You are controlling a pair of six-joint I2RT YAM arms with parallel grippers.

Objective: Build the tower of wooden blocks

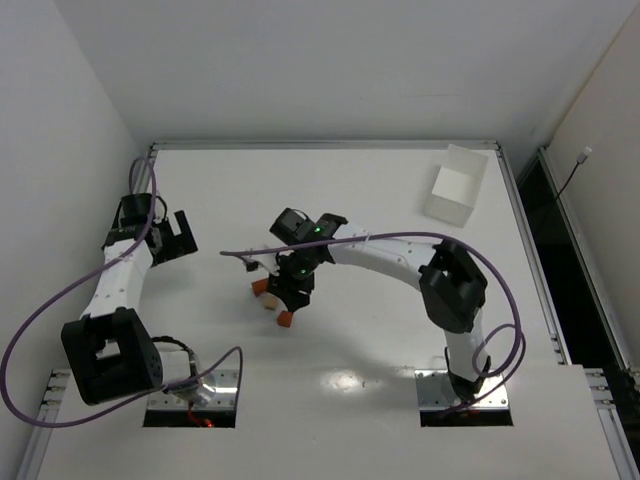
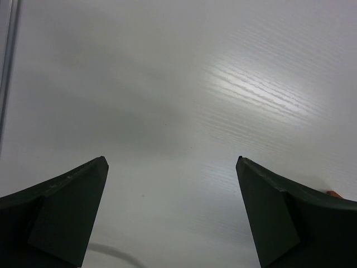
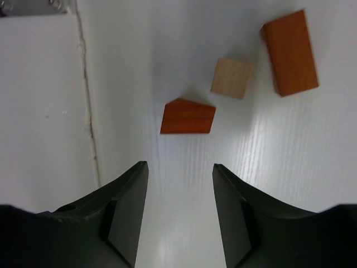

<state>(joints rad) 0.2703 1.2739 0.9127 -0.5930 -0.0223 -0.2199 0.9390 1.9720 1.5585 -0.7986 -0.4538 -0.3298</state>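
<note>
Three wood blocks lie loose and apart on the white table in the right wrist view: a reddish-brown wedge (image 3: pixel 188 117), a pale tan cube (image 3: pixel 231 78) and a reddish-brown bar (image 3: pixel 290 53). My right gripper (image 3: pixel 180 164) hangs open just short of the wedge, with only bare table between its fingers. From above, it (image 1: pixel 288 296) sits over the table's middle, with orange blocks (image 1: pixel 261 287) (image 1: pixel 285 319) at its sides. My left gripper (image 1: pixel 183 238) is far to the left, wide open (image 2: pixel 173 159) over bare table. There is no wood block tower on the table.
A white rectangular box (image 1: pixel 456 184) stands at the back right. The right arm's purple cable (image 1: pixel 300 247) arches over the table's middle. A raised rim (image 1: pixel 320 145) runs along the far edge. An orange sliver (image 2: pixel 333 193) peeks past the left gripper's right finger.
</note>
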